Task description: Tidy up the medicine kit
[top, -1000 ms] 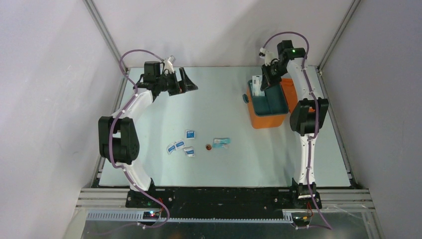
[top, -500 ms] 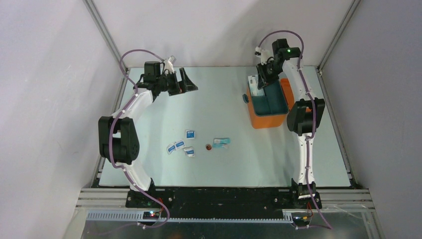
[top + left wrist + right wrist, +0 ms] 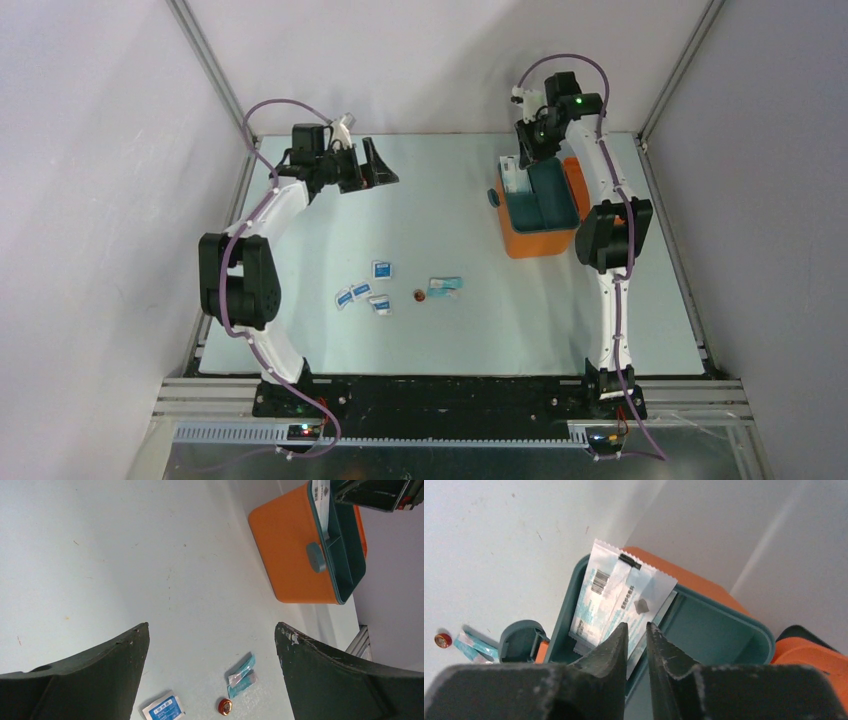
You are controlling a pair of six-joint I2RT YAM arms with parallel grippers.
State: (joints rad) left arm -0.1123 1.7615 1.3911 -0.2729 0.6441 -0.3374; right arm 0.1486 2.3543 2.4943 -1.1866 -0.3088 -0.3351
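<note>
We have sachets in the kit (image 3: 535, 243), right end effector (image 3: 636, 627) slightly parted above them, left end effector (image 3: 212, 630) wide apart; packets (image 3: 381, 268) left of the kit wait.

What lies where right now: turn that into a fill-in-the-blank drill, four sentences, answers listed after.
1. The outer body of the medicine kit is ___.
2. A white packet stands ___ that kit.
3. The left end effector grips ___.
4. The small red round item lies on the ___.

Missing words: orange; inside; nothing; table.
</note>
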